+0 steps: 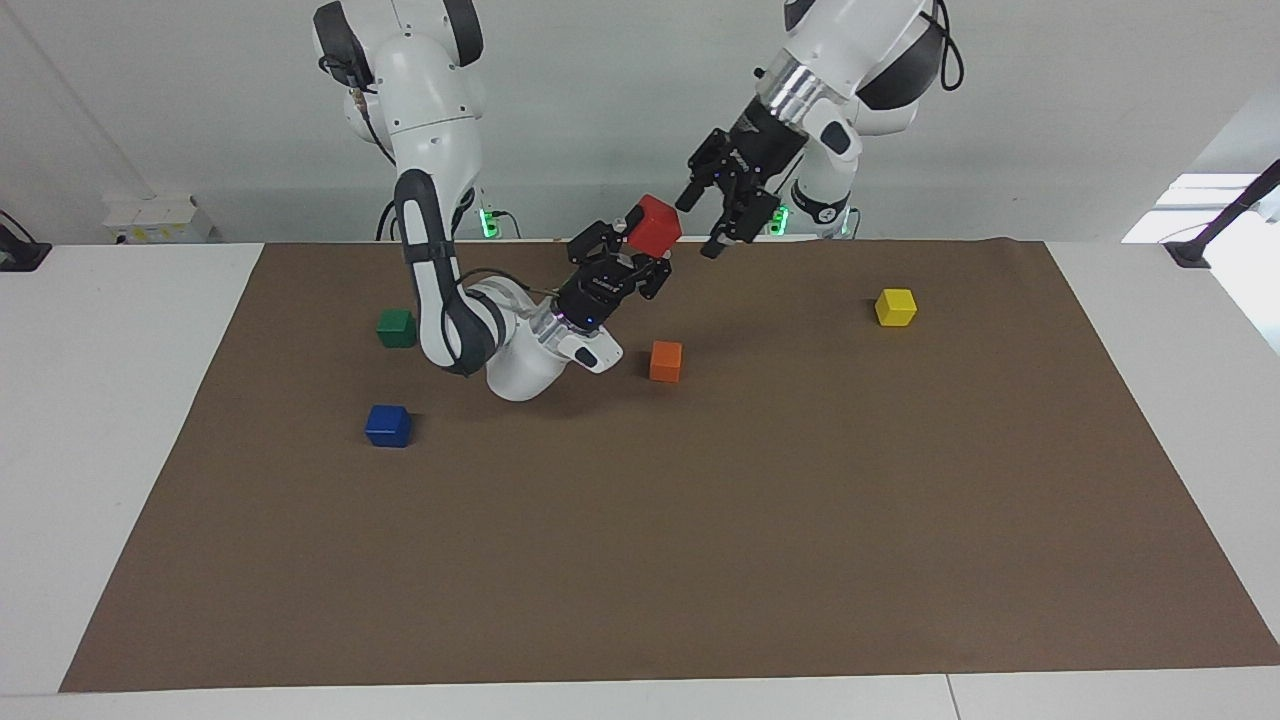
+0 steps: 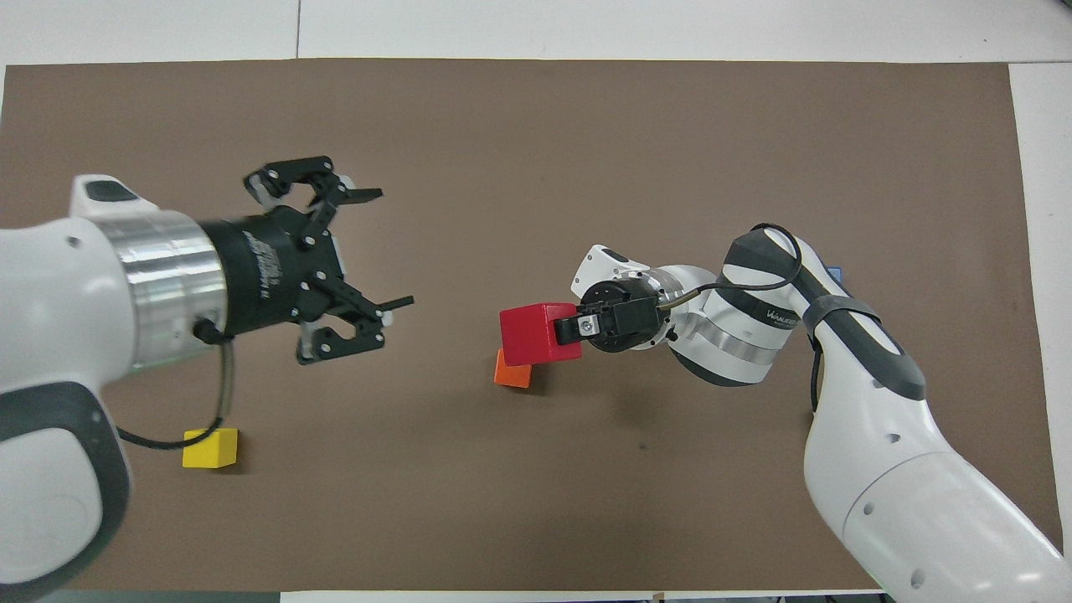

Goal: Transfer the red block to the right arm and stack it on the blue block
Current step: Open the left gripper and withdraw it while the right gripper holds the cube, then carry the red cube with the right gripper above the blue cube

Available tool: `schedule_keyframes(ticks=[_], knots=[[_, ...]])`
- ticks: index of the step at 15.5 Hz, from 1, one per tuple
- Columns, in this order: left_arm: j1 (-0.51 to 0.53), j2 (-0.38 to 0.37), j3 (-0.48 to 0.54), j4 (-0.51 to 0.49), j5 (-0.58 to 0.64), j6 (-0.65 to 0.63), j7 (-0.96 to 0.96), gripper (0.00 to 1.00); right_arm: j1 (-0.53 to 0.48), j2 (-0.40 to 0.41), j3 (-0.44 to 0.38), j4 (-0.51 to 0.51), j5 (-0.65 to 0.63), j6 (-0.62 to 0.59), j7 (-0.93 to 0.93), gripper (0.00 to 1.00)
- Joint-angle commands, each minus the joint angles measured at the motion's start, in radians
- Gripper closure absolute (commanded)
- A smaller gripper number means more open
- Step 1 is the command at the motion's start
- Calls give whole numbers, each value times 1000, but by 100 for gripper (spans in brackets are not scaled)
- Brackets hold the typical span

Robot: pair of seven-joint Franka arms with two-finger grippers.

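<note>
The red block (image 1: 657,225) is up in the air over the mat, held between the fingers of my right gripper (image 1: 640,246), which is shut on it. In the overhead view the red block (image 2: 536,333) in the right gripper (image 2: 559,335) partly covers the orange cube. My left gripper (image 1: 700,228) is open and empty, just beside the red block and apart from it; it also shows in the overhead view (image 2: 394,247). The blue block (image 1: 388,425) sits on the mat toward the right arm's end, mostly hidden under the right arm in the overhead view.
An orange cube (image 1: 666,361) lies on the brown mat (image 1: 700,550) under the held block. A green cube (image 1: 397,328) sits nearer to the robots than the blue block. A yellow cube (image 1: 895,307) lies toward the left arm's end.
</note>
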Motion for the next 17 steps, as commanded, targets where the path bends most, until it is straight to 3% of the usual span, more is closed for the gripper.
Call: schedule_keyframes(ticks=[1,4,9,13,17], knots=[[12,59,90,82,31,-48,142,0,-62,-38,-1,0,-65,43,50,100],[24,130,124,148,173,-72,312,0,-146,-115,-3,-1,-180,168,128,100],[61,352,133,383,389,-207,678,0,-234,-213,-4,64,-323,336,321,100],[80,443,144,460,520,-318,1137,0,-286,-328,-6,156,-501,487,572,100],[106,504,159,518,575,-379,1473,0,-327,-368,-7,252,-645,501,735,100]])
